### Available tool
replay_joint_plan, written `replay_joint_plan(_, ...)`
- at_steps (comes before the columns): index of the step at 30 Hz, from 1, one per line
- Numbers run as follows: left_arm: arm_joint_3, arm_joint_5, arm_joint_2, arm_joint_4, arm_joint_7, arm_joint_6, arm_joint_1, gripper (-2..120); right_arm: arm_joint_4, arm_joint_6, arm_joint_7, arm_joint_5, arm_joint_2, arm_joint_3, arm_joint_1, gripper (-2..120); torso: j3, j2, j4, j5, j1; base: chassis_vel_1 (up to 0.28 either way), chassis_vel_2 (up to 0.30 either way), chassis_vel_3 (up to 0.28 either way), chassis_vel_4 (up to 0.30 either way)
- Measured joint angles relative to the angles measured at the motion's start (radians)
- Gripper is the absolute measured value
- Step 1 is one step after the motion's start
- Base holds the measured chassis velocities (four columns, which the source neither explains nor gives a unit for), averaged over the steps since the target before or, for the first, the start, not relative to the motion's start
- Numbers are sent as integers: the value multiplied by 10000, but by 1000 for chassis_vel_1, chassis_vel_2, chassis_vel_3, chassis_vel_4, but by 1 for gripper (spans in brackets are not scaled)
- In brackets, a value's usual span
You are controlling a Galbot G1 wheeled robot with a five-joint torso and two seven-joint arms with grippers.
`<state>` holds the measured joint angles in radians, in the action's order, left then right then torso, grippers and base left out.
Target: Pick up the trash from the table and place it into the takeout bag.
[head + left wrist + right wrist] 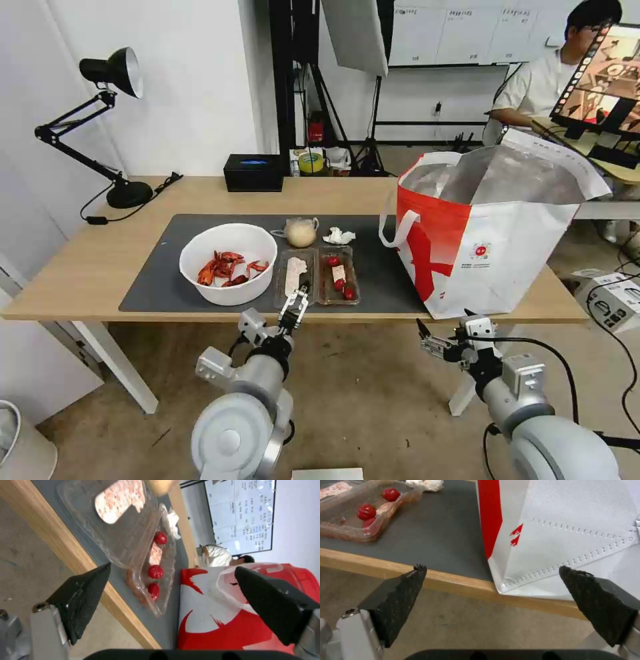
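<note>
On the table [87, 267], the left tool [297, 301] hangs spread at the clear tray [317, 275]; right tool [443, 331] spread.

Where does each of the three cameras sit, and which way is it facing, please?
Head view: from the robot's head, down at the table, both arms below.
Left wrist view: behind the open left gripper, facing the clear hinged tray and takeout bag.
Right wrist view: behind the open right gripper, facing the bag's corner at the table edge.
Both wrist views share tray and bag.
</note>
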<state>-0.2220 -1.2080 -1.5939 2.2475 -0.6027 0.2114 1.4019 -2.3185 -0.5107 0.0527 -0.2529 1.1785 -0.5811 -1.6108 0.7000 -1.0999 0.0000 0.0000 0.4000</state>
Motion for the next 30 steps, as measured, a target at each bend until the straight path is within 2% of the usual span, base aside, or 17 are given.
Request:
replay_joint_plan(11, 422, -8, 1, -641, 96, -37, -453, 100, 89, 10, 12, 22, 53, -25, -13, 100, 0, 0, 0, 0, 0, 0, 0, 0, 0)
replay_joint_plan(30, 482, -174, 0, -1477, 46, -141, -1182, 100, 244, 11, 34, 196, 198, 33, 23, 100, 0, 0, 0, 0, 0, 0, 0, 0, 0)
